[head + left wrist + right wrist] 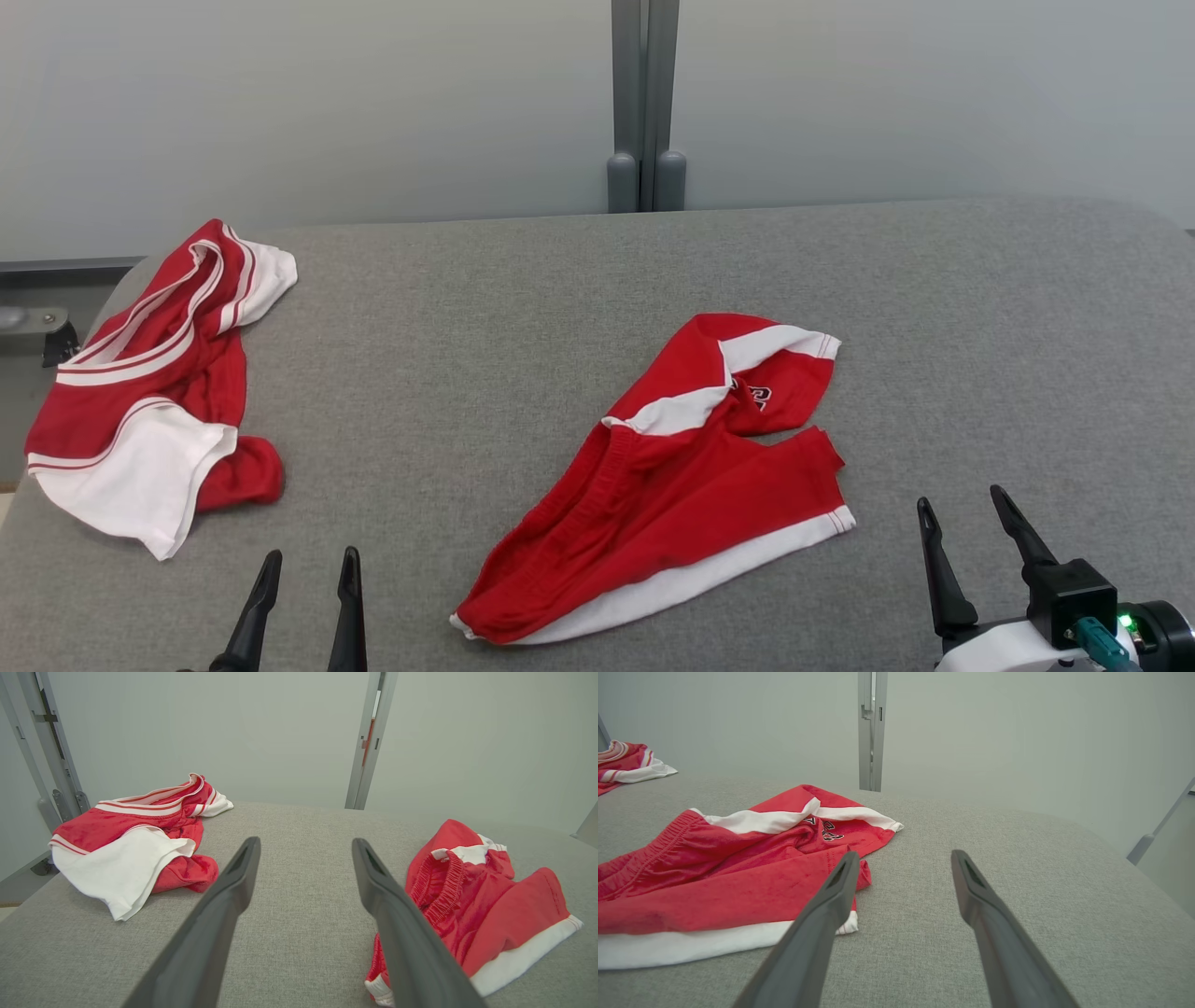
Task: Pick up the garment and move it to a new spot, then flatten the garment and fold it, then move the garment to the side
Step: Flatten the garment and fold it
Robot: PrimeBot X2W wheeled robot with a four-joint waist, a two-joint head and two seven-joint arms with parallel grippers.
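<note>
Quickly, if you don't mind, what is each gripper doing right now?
Left gripper: open, holding nothing.
Right gripper: open, holding nothing, clear of the middle red garment.

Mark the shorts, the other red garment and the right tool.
shorts (672, 485), head view, red middle panel.
other red garment (159, 387), head view, red middle part.
right tool (962, 499), head view, gap between its fingertips.

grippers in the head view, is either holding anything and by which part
Nothing is held: the left gripper and right gripper are open, apart from the crumpled red-and-white shorts on the grey fabric table.
</note>
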